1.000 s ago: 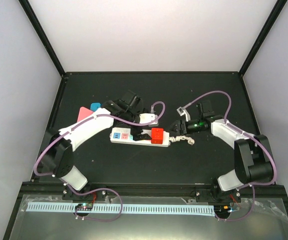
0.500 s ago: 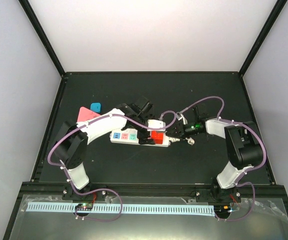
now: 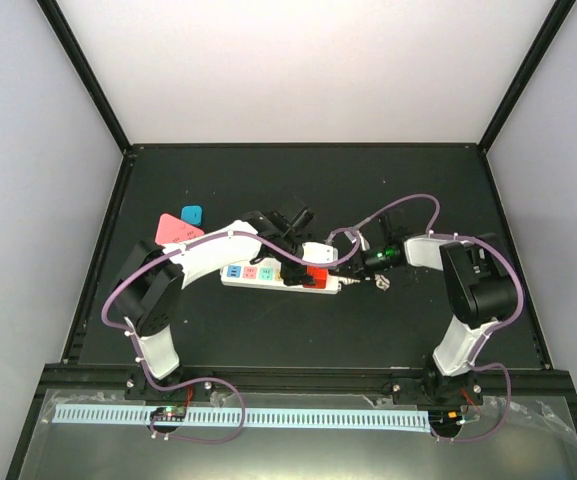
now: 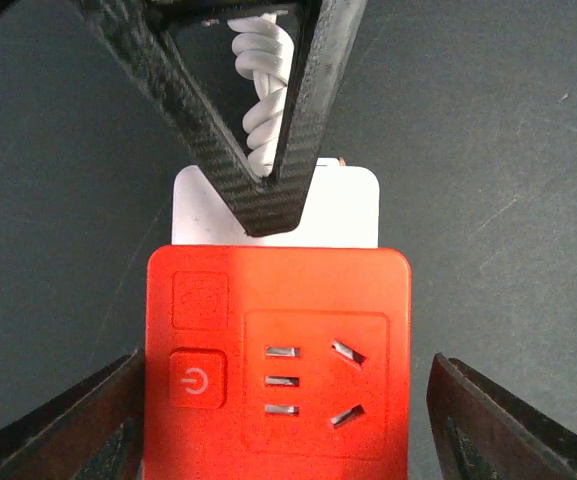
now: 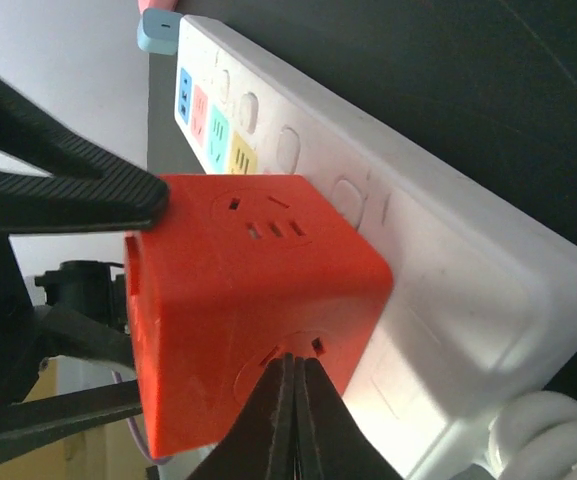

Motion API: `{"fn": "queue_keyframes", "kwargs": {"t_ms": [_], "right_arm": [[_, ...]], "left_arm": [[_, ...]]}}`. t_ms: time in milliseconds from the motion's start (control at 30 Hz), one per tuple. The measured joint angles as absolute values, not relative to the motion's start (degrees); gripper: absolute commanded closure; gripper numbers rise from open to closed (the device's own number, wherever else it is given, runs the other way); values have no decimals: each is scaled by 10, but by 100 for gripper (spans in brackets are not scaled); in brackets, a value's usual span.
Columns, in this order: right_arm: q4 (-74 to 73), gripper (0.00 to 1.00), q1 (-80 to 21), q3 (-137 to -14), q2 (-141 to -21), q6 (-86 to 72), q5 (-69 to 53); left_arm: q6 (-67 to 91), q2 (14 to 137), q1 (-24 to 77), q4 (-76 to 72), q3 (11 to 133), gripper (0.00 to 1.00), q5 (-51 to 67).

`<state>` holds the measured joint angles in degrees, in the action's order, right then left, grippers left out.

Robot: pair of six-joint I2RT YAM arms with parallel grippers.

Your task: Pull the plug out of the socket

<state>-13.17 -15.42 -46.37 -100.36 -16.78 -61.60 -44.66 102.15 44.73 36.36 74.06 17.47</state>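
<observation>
Curling in from the left with the left arm [image 3: 208, 250], wrist directly above the red plug [image 4: 278, 350]. Flanking that plug with the left jaws released, not closed on it. Stretching across low from the right with the right arm [image 3: 468, 290], right jaws clenched on nothing, tips meeting at the plug's edge over the socket [image 3: 253, 272] end. Seated in the socket's right end, mid-desk [image 3: 388, 180]. Behind the clenched tips, a white twisted cord [image 4: 265, 90]. Well off to the left, a pink thing [image 3: 175, 228] beside a blue thing [image 3: 192, 213].
</observation>
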Motion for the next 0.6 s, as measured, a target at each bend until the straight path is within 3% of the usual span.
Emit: {"fn": "queue_keyframes", "kwargs": {"t_ms": [133, 300, 433, 600], "right_arm": [[-133, 99, -158, -471, -1022, -167, -616], [-138, 99, -163, -477, -1032, -162, -605], [-146, 99, -164, -486, -1045, -153, -589], [-152, 99, -164, -493, -1053, -149, -585]], "left_arm": [[-445, 1021, 447, 359, 741, 33, 171], [-444, 1022, 447, 358, 741, 34, 169], [-442, 1027, 447, 363, 748, 23, 170], [-440, 1037, 454, 363, 749, 22, 170]]}}
